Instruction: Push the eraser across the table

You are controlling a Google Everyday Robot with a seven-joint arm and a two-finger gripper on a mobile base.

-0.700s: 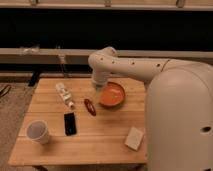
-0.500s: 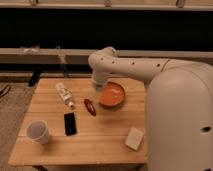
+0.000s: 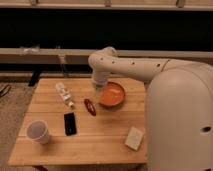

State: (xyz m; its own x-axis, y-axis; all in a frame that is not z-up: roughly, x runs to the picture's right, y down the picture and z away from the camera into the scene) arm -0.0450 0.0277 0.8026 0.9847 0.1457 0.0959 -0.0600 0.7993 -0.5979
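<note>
**Jaws over bowl rim, eraser down-left, not reached**

Jaws sit at the arm (image 3: 131, 68) tip, well above the picture-left rim of the orange bowl (image 3: 114, 95), far half of the counter (image 3: 102, 147). I cannot tell how wide they stand or whether anything is in them; nothing appears to be held.

Just out from there, toward the near edge and picture-left, lies the red oval (image 3: 90, 106). Past it, same direction, is the eraser (image 3: 70, 123): flat on the counter, well apart from the jaws and touching nothing. Its long axis runs roughly far-to-near, a little tilted.

So the eraser lies diagonally near-left of the jaws, with the oval almost on the straight line between. I judge the push not started. I'd bring the jaws around the oval and down beside a long side, then shove sideways.

Cup (image 3: 38, 131) stands just picture-left of the eraser, so a leftward push risks hitting it. Beige block (image 3: 134, 138) is near-right, clear bottle (image 3: 65, 94) far-left.
</note>
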